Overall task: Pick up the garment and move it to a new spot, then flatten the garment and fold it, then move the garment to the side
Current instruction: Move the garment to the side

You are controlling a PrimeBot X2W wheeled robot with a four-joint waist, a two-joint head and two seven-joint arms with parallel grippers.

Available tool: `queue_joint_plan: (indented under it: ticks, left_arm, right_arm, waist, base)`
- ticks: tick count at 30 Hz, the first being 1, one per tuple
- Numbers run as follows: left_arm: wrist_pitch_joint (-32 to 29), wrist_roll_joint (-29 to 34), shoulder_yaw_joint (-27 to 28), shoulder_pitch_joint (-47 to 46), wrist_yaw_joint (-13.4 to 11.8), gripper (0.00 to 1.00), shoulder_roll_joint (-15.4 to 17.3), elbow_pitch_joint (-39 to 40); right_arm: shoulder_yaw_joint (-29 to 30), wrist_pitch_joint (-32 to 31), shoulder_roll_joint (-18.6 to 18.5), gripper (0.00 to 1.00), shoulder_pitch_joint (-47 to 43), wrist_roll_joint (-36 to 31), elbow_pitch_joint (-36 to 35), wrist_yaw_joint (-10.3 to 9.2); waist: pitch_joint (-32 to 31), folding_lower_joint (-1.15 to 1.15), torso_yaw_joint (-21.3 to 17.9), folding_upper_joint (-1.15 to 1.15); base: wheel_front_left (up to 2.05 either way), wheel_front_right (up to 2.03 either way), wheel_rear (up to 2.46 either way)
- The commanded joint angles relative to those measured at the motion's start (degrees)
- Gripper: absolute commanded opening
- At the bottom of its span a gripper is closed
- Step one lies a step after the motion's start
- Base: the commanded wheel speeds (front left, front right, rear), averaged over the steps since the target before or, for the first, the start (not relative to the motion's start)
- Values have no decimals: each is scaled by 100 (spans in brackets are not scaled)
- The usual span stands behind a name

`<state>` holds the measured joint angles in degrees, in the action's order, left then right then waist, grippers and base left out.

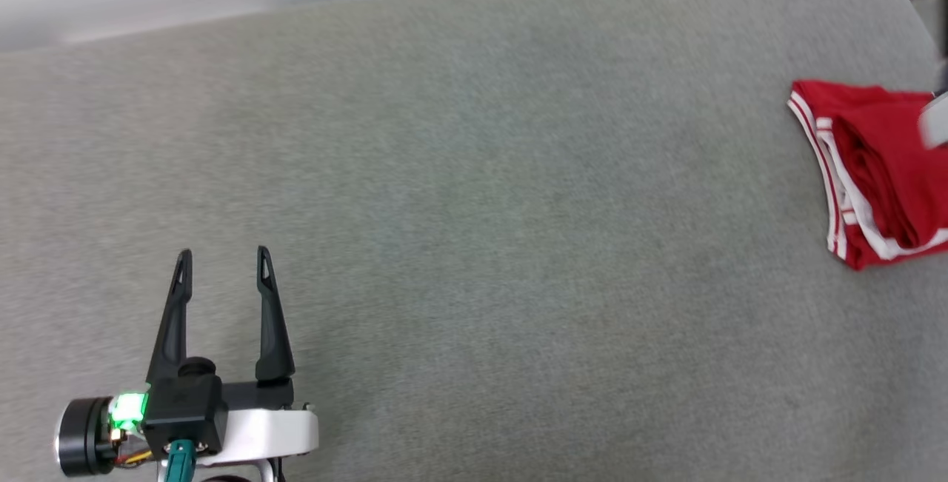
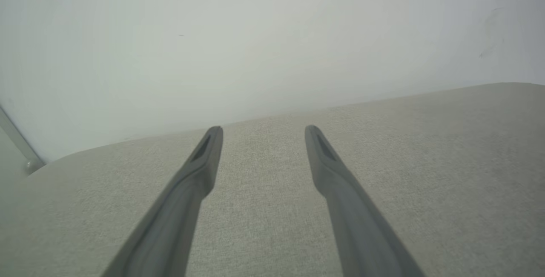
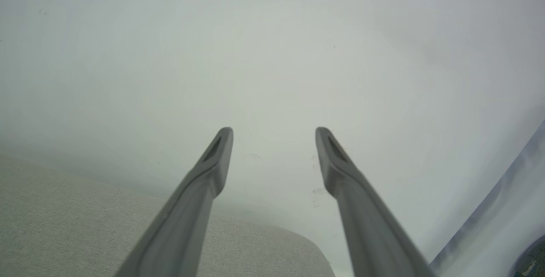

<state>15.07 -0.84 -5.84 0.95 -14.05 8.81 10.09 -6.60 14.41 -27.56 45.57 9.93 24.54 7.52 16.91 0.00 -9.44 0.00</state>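
Both of our tools stand spread and empty, the left tool (image 1: 224, 252) over bare worktop (image 1: 474, 260), the right tool (image 3: 273, 130) aimed past its edge, while the garment (image 1: 881, 171) lies folded well off to the left tool's right, so we judge the right arm nearer.

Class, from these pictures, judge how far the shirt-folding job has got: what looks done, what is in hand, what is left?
Done: the garment lies folded, set aside at the right edge of the grey surface. In hand: nothing; the left gripper and right gripper are open and empty. Left: seemingly nothing, perhaps only tidying the fold.
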Motion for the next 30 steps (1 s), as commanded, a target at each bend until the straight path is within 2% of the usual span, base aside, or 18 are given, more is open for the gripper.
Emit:
queue_joint_plan:
  ticks: [1, 9, 16, 22, 30]
  left_arm:
    - [12, -19, -6, 58, 10, 100, -2, -20]
    - [12, -17, -33, 262, 77, 100, -97, -188]
    - [12, -22, -18, 443, 135, 100, -142, -303]
    - [12, -34, 8, 651, 185, 100, -165, -410]
    - [12, -84, 32, 946, 338, 100, -207, -511]
  right_arm:
    - [52, 36, 103, 100, -176, -64, -129, -7]
    - [218, 74, 1095, 100, -1847, -238, -1310, -6]
    - [431, 74, 1685, 100, -3126, -71, -1733, -6]
    - [602, 74, 2031, 100, -4017, -90, -1966, -6]
    - [714, 75, 2236, 100, -4802, -123, -2131, -6]
  waist:
    - [-258, 0, 239, 0]
    - [-671, 0, 622, 0]
    - [-944, 0, 826, 0]
    - [-1214, 0, 904, 0]
    - [-1532, 0, 930, 0]
  base:
    - [0, 0, 0]
    - [0, 0, 0]
    - [0, 0, 0]
    - [0, 0, 0]
    - [0, 0, 0]
